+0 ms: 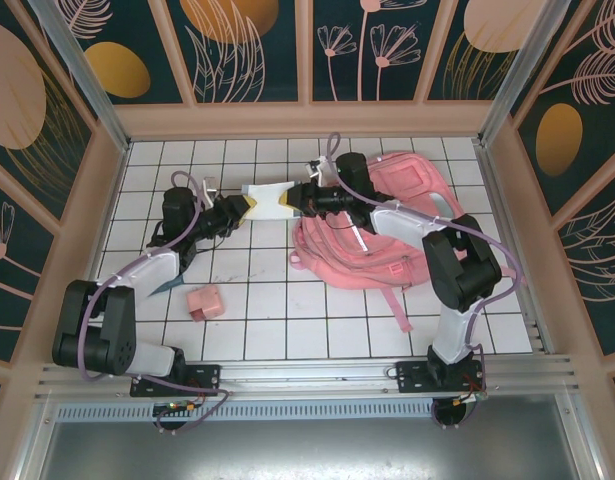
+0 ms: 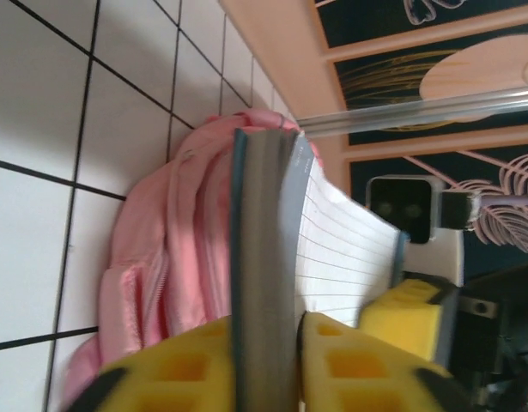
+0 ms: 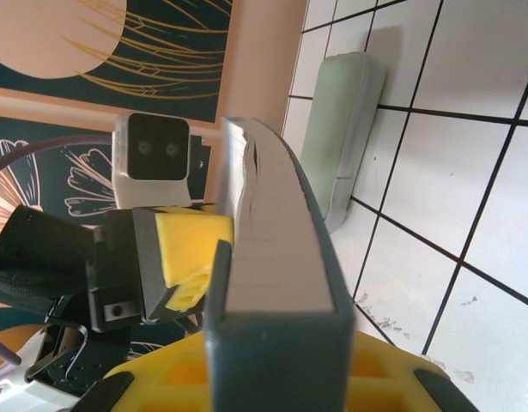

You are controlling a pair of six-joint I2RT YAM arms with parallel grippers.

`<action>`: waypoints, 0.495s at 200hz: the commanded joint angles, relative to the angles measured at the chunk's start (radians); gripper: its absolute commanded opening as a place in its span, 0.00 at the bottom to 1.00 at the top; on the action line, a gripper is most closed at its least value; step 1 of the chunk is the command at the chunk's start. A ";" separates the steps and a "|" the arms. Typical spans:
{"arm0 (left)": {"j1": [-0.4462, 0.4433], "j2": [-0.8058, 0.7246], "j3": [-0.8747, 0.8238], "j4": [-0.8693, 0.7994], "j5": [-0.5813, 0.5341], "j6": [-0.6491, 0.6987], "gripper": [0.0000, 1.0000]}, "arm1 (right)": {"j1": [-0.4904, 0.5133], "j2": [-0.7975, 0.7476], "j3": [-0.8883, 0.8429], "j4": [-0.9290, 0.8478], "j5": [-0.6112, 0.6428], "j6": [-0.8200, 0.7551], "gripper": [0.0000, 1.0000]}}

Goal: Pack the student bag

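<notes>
Student bag [image 1: 412, 182]: lies flat at the right rear of the surface [image 1: 287, 300], partly under the right arm; I cannot tell whether its mouth is open.
Left gripper [image 1: 249, 206]: clenched on one end of the notebook [image 1: 270, 197].
Right gripper [image 1: 293, 200]: clamped on the opposite end, so both hold the notebook off the surface, just left of the bag.
Risk, tug: if the arms pull apart or twist unevenly, the pages may bend, tear or slip out.
Risk, handover: an early release likely leaves the notebook drooping from a thin edge grip.
Risk, entry: a closed or sagging opening would block it.
</notes>
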 commanded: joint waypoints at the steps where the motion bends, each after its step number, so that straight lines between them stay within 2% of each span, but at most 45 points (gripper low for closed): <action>1: 0.006 -0.026 0.001 -0.001 -0.012 -0.005 0.01 | 0.006 -0.055 0.010 0.006 -0.027 -0.053 0.08; 18: 0.010 -0.048 0.016 -0.045 -0.030 0.015 0.00 | 0.000 -0.074 0.017 -0.100 0.044 -0.120 0.35; 30: 0.013 -0.066 0.027 -0.086 -0.051 0.038 0.00 | -0.002 -0.095 0.022 -0.183 0.124 -0.166 0.46; 44: 0.012 -0.086 0.042 -0.133 -0.073 0.064 0.00 | -0.003 -0.120 0.037 -0.284 0.224 -0.230 0.49; 57: 0.014 -0.100 0.056 -0.178 -0.092 0.094 0.00 | -0.002 -0.139 0.066 -0.412 0.376 -0.301 0.52; 70: 0.014 -0.109 0.065 -0.214 -0.108 0.119 0.00 | -0.003 -0.149 0.094 -0.521 0.517 -0.358 0.52; 99: 0.014 -0.118 0.072 -0.246 -0.116 0.148 0.00 | -0.002 -0.153 0.135 -0.688 0.720 -0.443 0.51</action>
